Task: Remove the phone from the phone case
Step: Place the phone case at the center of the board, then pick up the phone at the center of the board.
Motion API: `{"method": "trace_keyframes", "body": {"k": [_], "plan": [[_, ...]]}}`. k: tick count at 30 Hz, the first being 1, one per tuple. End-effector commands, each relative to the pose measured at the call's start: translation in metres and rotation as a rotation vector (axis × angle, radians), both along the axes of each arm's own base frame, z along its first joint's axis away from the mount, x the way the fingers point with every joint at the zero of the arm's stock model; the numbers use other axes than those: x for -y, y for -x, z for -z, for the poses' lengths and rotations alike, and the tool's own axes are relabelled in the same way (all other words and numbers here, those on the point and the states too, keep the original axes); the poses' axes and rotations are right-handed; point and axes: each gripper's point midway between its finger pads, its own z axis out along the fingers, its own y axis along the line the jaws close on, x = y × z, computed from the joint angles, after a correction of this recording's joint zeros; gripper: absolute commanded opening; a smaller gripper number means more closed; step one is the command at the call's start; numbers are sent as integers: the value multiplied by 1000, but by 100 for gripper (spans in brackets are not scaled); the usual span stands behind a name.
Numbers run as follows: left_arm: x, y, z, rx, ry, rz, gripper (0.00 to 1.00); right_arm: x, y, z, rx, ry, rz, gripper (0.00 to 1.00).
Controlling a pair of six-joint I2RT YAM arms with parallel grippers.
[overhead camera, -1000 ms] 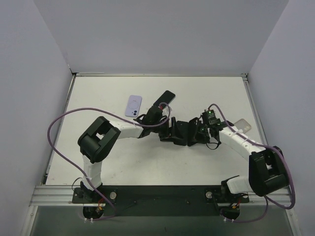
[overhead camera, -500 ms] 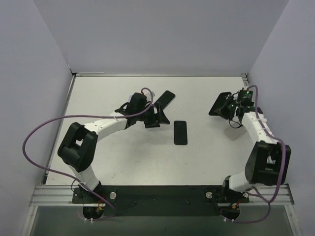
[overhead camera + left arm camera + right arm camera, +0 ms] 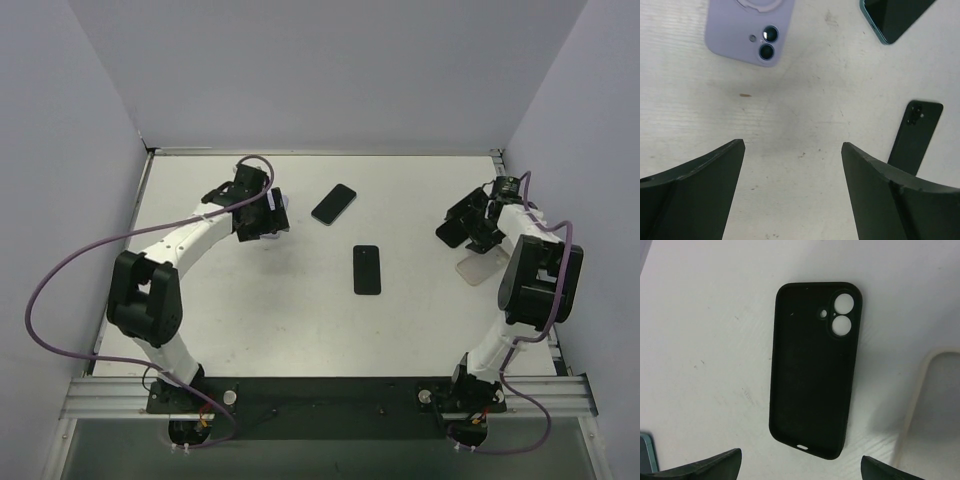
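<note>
White tabletop (image 3: 700, 340) bears a hollow black case (image 3: 815, 370).

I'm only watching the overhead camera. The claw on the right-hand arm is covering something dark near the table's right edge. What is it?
Observer: Its wrist camera shows a black phone case lying flat on the table. The right gripper is open and is not gripping it.
Operator: Is there a phone inside?
Observer: No, it is empty. You can see the inside of the case, and the white table shows through its camera holes.
Operator: And under the left claw?
Observer: The left gripper is open above the table. Just beyond it a lilac-cased phone lies back-up, with two camera lenses showing.
</note>
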Motion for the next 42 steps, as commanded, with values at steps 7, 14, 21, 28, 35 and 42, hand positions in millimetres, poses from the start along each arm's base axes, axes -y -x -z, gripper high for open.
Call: {"method": "trace_keyframes", "body": {"k": [7,14,21,28,35,42], "plan": [[-38,-54,7,68,-280,42,97,6,31,-55,62,111,40,97],[-27,-82,42,-33,-325,167,97,-28,61,-67,112,90,-37,97],[-32,-99,60,-57,-390,189,97,-42,76,-77,146,60,-72,97],[-37,-98,87,-121,-435,214,97,-50,79,-92,182,54,-91,98],[-45,-96,98,-144,-424,185,97,-55,82,-91,176,50,-105,98],[-51,-92,107,-175,-400,175,97,-59,84,-91,176,48,-112,98]]}}
